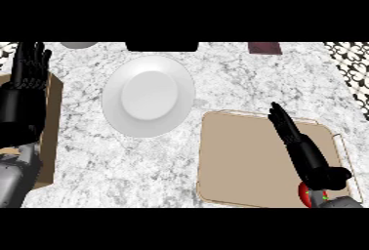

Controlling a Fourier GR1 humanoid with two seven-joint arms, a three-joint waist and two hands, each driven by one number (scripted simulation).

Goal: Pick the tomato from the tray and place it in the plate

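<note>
1. The tomato (304, 193) lies at the near right corner of the tray (245, 161). It is mostly hidden under the wrist of the right hand (311, 163), so only a red sliver and a speck of green show.
2. The right hand's fingers stretch almost straight toward the far side, and it holds nothing.
3. Risk: the fingers reach well past the tomato, so closing from here would likely catch nothing. The hand probably has to draw nearer first.
4. Risk: the tomato looks round and smooth, so a nudge from the wrist could roll it against the tray's low rim, or over it.
5. Risk: the plate (115, 97) sits well apart, far and left of the tray, and a slick fruit could slip on that carry.
6. The plate is glossy white with a wide rim and a shallow centre. The tray is matte tan, with rounded corners and a pale edge. The counter (238, 83) is speckled grey-white stone.
7. The left hand (22, 97) rests open, fingers up, at the far left, above a brown open box.
</note>
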